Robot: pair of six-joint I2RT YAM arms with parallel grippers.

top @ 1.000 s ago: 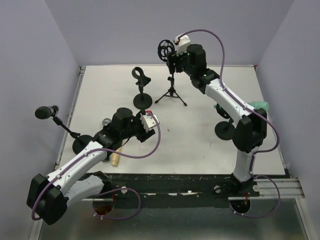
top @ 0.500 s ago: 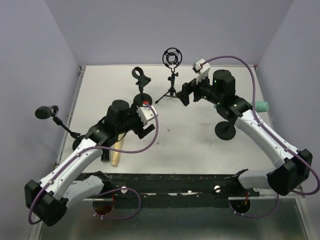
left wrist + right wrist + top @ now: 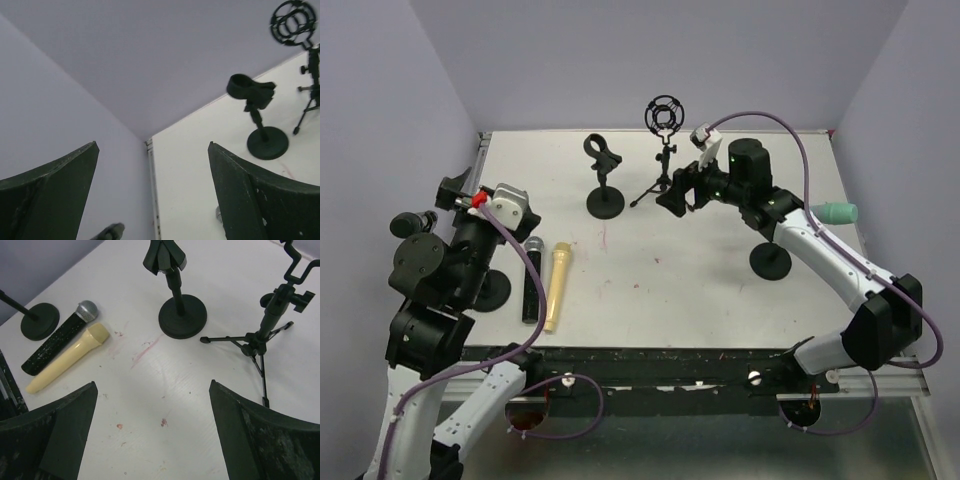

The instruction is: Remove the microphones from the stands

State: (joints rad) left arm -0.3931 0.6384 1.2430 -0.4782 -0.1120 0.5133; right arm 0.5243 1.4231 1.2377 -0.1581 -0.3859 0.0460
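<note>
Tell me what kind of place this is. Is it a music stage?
Probably a robot practice lab, not a stage. A left arm and a right arm are bolted at the edge of a white table boxed in by plain walls, with microphones and stands set out like props.

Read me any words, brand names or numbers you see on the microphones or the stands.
None can be read: no words, brands or numbers show on the black microphone, the cream microphone, the round-base stand or the tripod stand.
</note>
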